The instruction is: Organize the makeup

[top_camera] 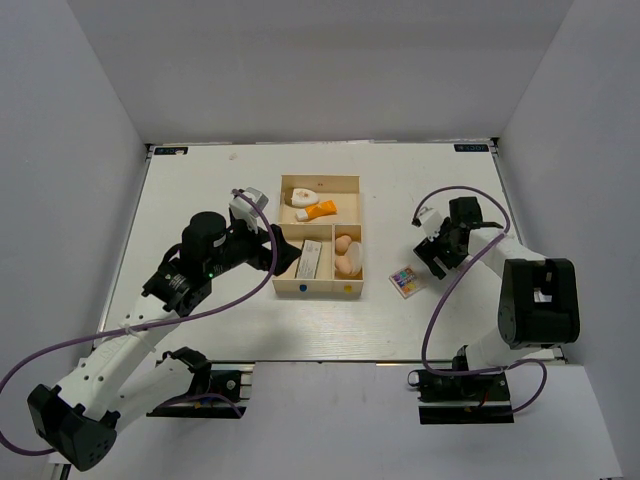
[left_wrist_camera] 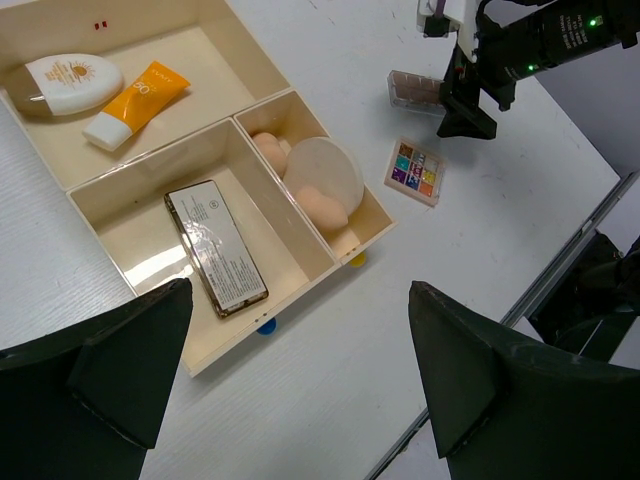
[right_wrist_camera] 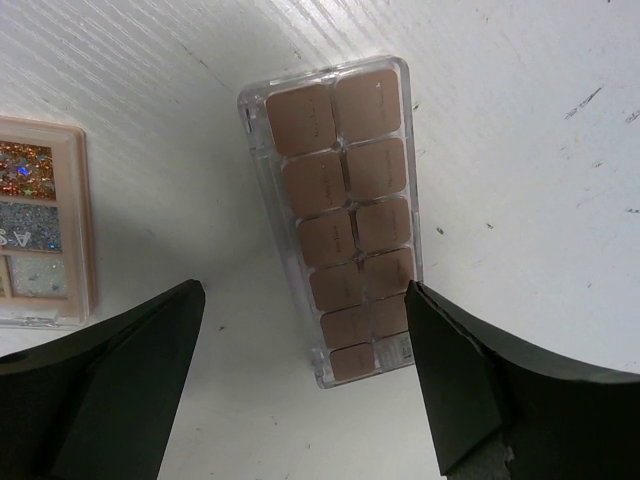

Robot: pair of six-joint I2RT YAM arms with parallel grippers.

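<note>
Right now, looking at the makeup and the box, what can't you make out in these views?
Brown palette: under the right gripper in the top view, partly covered by it in the left wrist view.
Multicoloured palette: cut off by the left edge of the right wrist view.
Beige sponges: the round puff leans over them, so their count is unclear.
Print on the dark palette in the wooden box: too small and glared.

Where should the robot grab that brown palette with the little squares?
Probably across its two long edges, near the middle, coming straight down from above. The brown palette lies flat on the table, long and narrow, so only its thin sides offer a pinch; the right gripper hangs open over it.
</note>
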